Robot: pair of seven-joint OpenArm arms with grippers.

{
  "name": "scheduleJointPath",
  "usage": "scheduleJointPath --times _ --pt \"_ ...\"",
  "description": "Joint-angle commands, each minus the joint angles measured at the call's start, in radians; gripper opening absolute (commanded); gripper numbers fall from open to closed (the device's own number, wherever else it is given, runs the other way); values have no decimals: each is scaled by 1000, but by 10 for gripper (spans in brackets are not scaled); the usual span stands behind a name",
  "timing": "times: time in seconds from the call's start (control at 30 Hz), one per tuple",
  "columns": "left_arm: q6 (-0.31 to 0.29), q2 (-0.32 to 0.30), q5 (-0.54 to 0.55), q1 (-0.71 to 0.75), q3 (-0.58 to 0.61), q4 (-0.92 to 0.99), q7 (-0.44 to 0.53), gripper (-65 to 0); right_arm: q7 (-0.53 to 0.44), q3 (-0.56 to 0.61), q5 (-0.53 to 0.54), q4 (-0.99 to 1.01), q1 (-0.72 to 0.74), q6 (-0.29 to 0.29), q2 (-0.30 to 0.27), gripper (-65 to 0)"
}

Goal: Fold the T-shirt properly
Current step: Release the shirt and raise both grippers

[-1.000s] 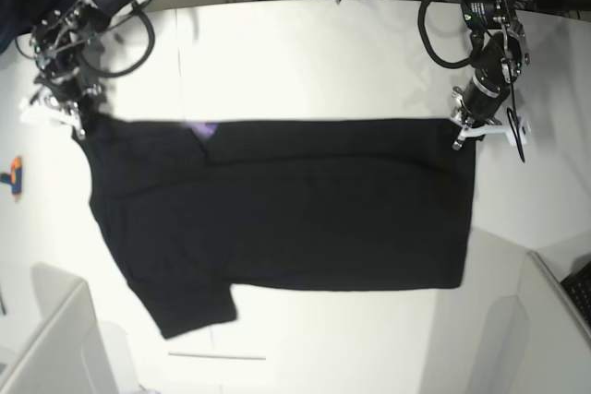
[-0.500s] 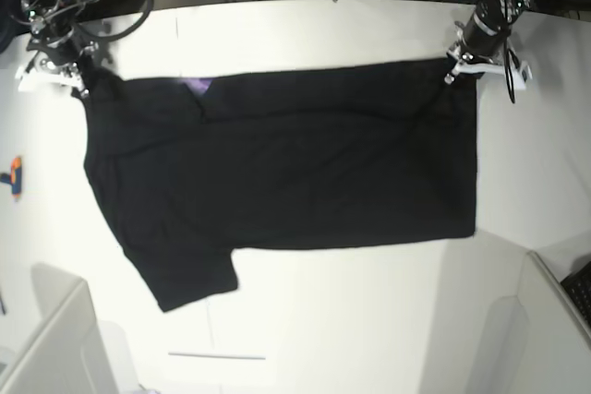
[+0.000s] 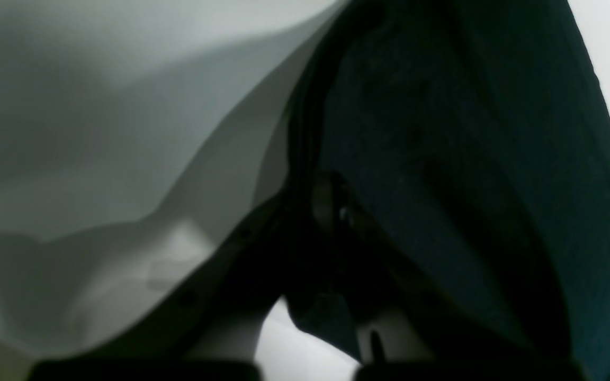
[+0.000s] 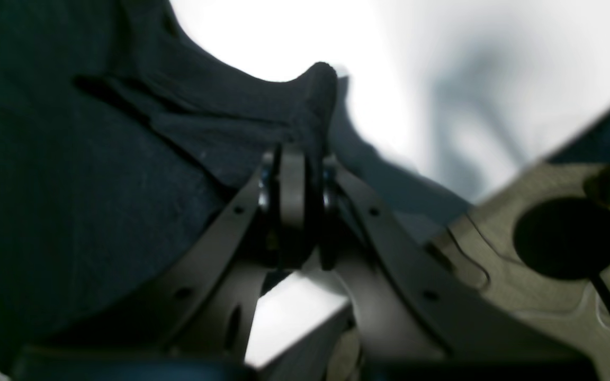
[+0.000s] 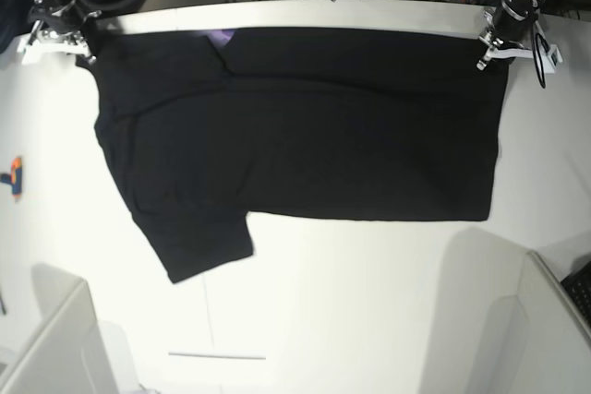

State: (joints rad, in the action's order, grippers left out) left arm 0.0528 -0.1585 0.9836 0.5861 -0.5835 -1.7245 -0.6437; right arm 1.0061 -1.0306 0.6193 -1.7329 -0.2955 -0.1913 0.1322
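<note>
black t-shirt [image 5: 305,126] spread on white table [image 5: 369,302], orange tool [image 5: 11,178] beside

We see our two arms as black metal linkages at the far corners of the base view, one at eleven o'clock, one at one o'clock. Our right gripper [image 5: 57,32] and left gripper [image 5: 503,43] both carry white plastic finger pieces. Black cables loop beside each wrist. In the right wrist view, dark flat struts with small round holes fan out towards five and seven o'clock.
</note>
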Motion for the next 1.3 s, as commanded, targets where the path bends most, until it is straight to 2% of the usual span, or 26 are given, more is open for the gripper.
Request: scheduleJointPath --times 0.0,0.43,0.5,0.53,0.57,0.6,0.7,0.77,0.83,0.9,1.07,1.17,1.27 --pt "-5 -13 5 10 -8 -18 18 -650 6 -3 15 -19 -8 -6 -12 -650" --pt "-1 -13 5 13 -11 -18 18 -650 32 -4 15 -22 -26 -6 -12 -650" --pt "-1 -13 5 11 -13 -18 18 -650 26 -4 34 -52 -41 -6 -12 -515" --pt "-1 -13 5 11 -13 -18 18 -650 24 -4 53 -69 -51 -6 -12 -473" --pt "-1 -13 5 13 -13 -19 18 -591 24 -4 83 -88 -63 -4 -12 -444" --pt "-1 -13 5 13 -14 -19 20 -497 24 -4 98 -111 -70 0 -12 -425" --pt "-1 -11 5 13 -33 -21 20 -263 24 -3 86 -169 -74 2 -13 -387" --pt "-1 -8 5 8 -68 -21 20 -150 26 -3 64 -181 -70 2 -15 -366" --pt "-1 -8 5 7 -103 -21 20 -69 23 -1 37 -181 -64 2 -19 -357" --pt "-1 -8 5 5 -151 -16 20 -39 13 2 14 -180 -34 2 -30 -357" --pt "-1 -13 2 -24 -324 -35 20 -41 -3 14 -45 -177 100 -9 -85 -356" --pt "-5 -14 2 -30 -392 -79 20 -43 -26 178 -85 -120 184 -24 -171 -338" --pt "-5 -26 2 -31 -393 -148 18 -43 -115 365 -135 40 298 -18 -250 -336"
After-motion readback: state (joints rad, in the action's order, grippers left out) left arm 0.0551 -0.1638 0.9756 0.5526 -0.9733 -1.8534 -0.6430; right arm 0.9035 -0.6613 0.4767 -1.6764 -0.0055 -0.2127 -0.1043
